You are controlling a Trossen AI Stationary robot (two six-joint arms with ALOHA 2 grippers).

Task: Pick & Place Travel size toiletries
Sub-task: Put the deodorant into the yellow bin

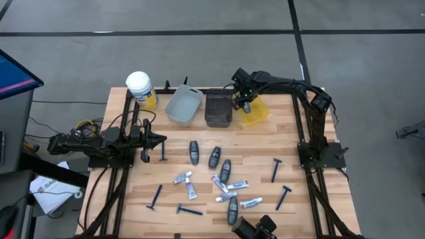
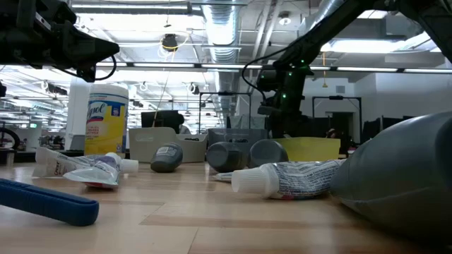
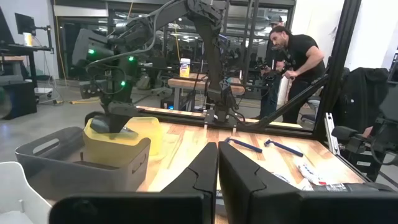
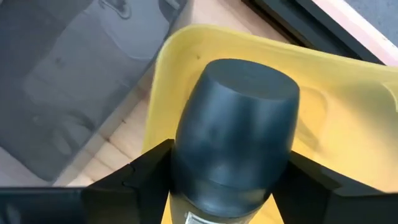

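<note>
Reaching across the far side of the wooden table (image 1: 265,143), the right arm holds its right gripper (image 1: 243,104) above the yellow bin (image 1: 257,111), fingers pinching a dark grey mini bottle (image 4: 233,134) directly over the bin's hollow. The dark bin (image 1: 218,109) sits just beside those fingers, the grey bin (image 1: 184,105) beyond it. The left gripper (image 1: 156,141) waits raised at the table's left, fingers pressed together. More bottles (image 1: 214,157), white tubes (image 1: 220,184) and blue razors (image 1: 275,170) lie scattered on the table.
</note>
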